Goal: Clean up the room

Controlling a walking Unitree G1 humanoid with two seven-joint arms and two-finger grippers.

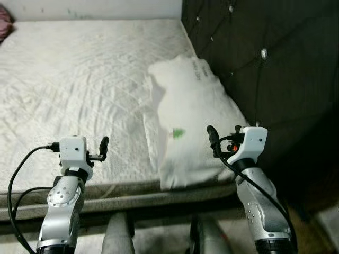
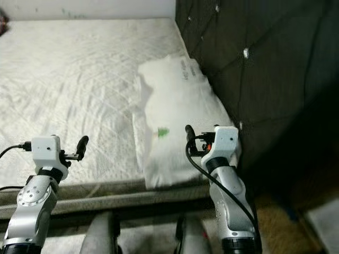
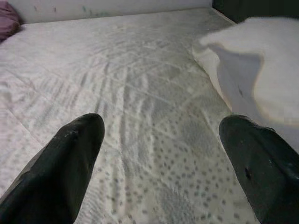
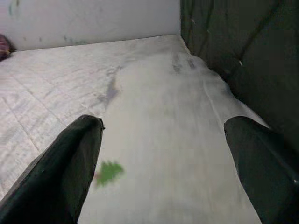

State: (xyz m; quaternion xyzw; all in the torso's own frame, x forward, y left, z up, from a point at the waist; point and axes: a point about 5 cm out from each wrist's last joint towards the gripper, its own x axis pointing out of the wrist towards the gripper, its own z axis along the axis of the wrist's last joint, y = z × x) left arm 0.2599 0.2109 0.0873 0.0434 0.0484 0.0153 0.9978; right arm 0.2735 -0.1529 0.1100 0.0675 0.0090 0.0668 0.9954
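Note:
A white pillow (image 1: pixel 190 106) lies on the bare white mattress (image 1: pixel 79 79), lengthwise against the dark headboard, and carries a small green mark (image 1: pixel 178 133). My right gripper (image 1: pixel 213 136) hovers over the pillow's near end; the right wrist view has its fingers (image 4: pixel 70 158) wide apart, open, with nothing between them. Over the mattress near the bed's front edge, left of the pillow, my left gripper (image 1: pixel 104 147) is held up, open and empty too, and its wrist view looks across the quilted mattress (image 3: pixel 140 93) to the pillow (image 3: pixel 266 70).
A dark padded headboard (image 1: pixel 265 63) runs along the right side of the bed. A dark pink thing (image 1: pixel 4 26) sits at the far left corner. The bed's front edge (image 1: pixel 132 193) runs just before my legs. A strip of floor (image 1: pixel 328 222) shows at lower right.

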